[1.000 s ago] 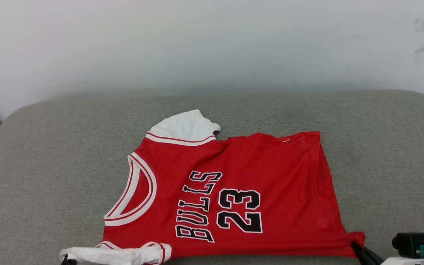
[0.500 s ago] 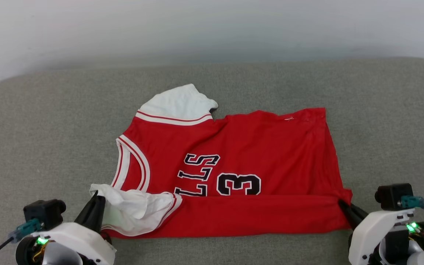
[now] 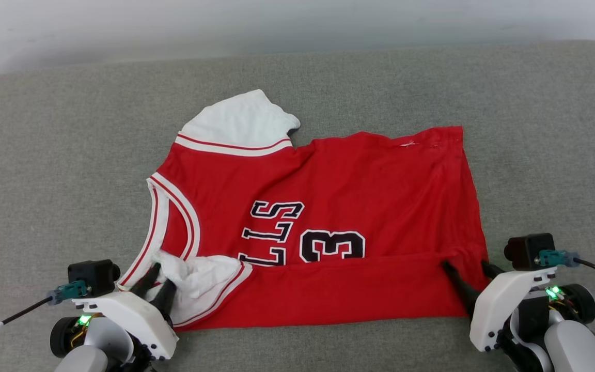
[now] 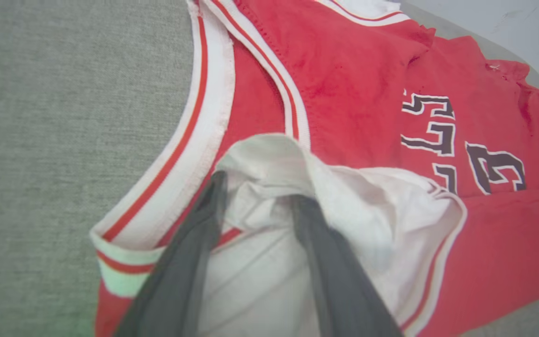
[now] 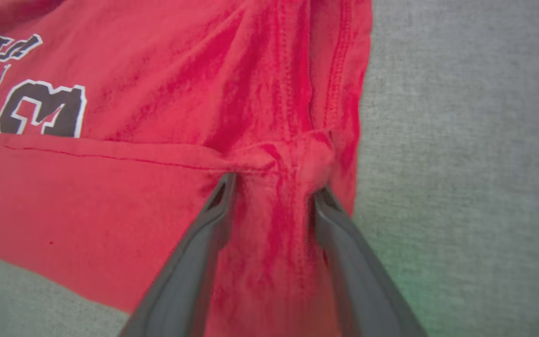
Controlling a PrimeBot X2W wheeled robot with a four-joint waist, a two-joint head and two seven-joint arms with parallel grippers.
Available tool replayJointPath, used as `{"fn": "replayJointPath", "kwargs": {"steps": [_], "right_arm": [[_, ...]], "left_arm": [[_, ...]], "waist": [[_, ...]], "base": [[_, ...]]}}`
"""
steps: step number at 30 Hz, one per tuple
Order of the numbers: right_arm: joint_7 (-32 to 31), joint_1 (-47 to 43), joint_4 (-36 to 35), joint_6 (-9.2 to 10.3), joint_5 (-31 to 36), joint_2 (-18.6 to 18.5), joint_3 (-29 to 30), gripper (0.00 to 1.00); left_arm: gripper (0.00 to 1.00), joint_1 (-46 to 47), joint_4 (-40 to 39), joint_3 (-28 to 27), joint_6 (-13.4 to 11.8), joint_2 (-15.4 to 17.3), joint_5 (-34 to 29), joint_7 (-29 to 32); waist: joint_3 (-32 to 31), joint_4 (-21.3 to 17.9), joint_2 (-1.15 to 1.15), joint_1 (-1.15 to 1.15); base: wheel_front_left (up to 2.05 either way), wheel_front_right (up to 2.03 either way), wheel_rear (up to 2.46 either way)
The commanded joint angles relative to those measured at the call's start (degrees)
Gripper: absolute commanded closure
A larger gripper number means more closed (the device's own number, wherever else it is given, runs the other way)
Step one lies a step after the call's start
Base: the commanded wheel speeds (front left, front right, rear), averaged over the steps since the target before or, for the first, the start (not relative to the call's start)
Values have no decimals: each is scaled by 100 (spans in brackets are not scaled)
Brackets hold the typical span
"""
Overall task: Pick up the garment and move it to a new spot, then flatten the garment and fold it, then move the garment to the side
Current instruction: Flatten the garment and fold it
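Closest to you, your left gripper (image 3: 159, 287) sits at the near left corner of the garment (image 3: 328, 181). Its fingers are slightly parted, and the crumpled white sleeve (image 3: 202, 274) lies loosely between and over the tips, not pinched. Your right gripper (image 3: 470, 271) is at the near right corner with its fingers spread wider; a bunch of red hem sits between the tips, unclamped. The garment lies on the grey cushion (image 3: 44, 155) with its collar to your left. Its near edge is folded over as a red band that covers part of the lettering and number. Farther off, the other white sleeve (image 3: 240, 119) pokes past the far edge, and beyond it is a pale wall (image 3: 173, 20).
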State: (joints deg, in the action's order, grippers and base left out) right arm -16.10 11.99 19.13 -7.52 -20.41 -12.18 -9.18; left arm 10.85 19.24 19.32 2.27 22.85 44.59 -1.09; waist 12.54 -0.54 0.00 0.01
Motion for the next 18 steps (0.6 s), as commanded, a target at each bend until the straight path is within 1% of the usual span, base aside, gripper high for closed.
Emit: {"fn": "replayJointPath", "kwargs": {"steps": [1, 3, 5, 10, 13, 18], "right_arm": [[60, 18, 77, 6, -43, 0, -44, 0], [188, 19, 99, 6, -81, -45, -87, 0], [516, 13, -24, 5, -63, -49, -53, 0], [1205, -202, -307, 4, 48, 65, 160, 0], [1443, -371, -504, 4, 136, 166, 268, 0], [1450, -605, -849, 5, 251, 297, 273, 0]], "left_arm": [[0, 50, 60, -4, 27, 7, 18, 25], [0, 76, 120, -39, 44, 64, 2, -57], [0, 25, 118, -63, 32, 165, -34, -47], [0, -143, -73, -118, -93, 535, -80, 209], [0, -318, -285, -178, -219, 790, -20, 494], [0, -866, -806, -272, -433, 1232, 327, 1359]], "waist": [[-50, -3, 0, -1], [-149, -22, 0, -1], [-269, -49, 0, -1], [-573, -116, 0, -1], [-770, -170, 0, -1], [-923, -353, 0, -1]], "base": [[0, 0, 0], [0, 0, 0], [0, 0, 0], [0, 0, 0], [0, 0, 0], [0, 0, 0]]}}
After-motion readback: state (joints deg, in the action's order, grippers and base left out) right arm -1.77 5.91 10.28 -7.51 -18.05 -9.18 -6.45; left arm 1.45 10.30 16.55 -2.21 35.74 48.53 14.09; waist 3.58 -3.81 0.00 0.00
